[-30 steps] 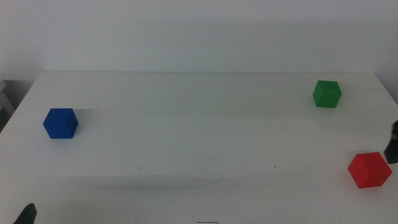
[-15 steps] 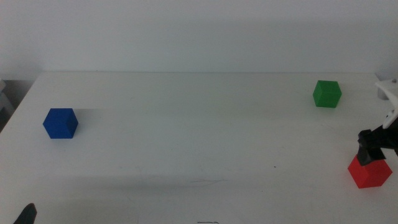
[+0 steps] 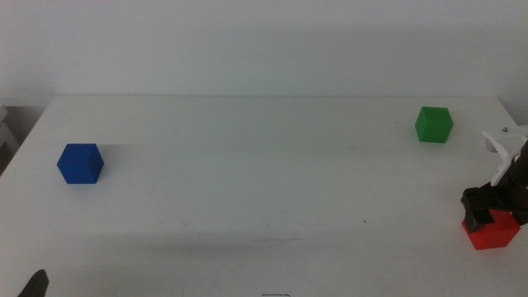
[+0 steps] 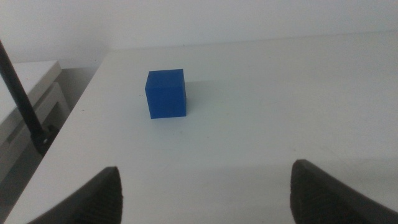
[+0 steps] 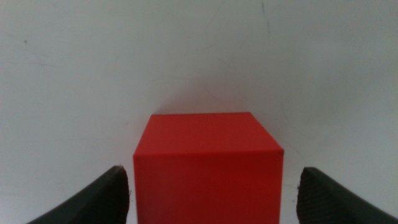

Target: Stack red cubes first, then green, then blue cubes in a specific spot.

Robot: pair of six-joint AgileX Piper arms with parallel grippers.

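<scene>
Reaching in from the right side of the plain white table, the right gripper stands directly over the small matte bright-red cube, which sits near the table's right front corner. In the right wrist view its two dark jaws are wide apart, one on each side of the red cube, with a gap of bare table between each jaw and the cube, so nothing is clamped. The cube rests flat on the tabletop.

The small matte green cube stands further back on the right side, well apart from the red one. The small matte deep-blue cube sits alone near the left edge of the table.

The left gripper waits at the front left corner, where only a dark tip shows in the middle view. Its wrist view shows its jaws spread wide and holding nothing, with the blue cube ahead of them, at some distance.
</scene>
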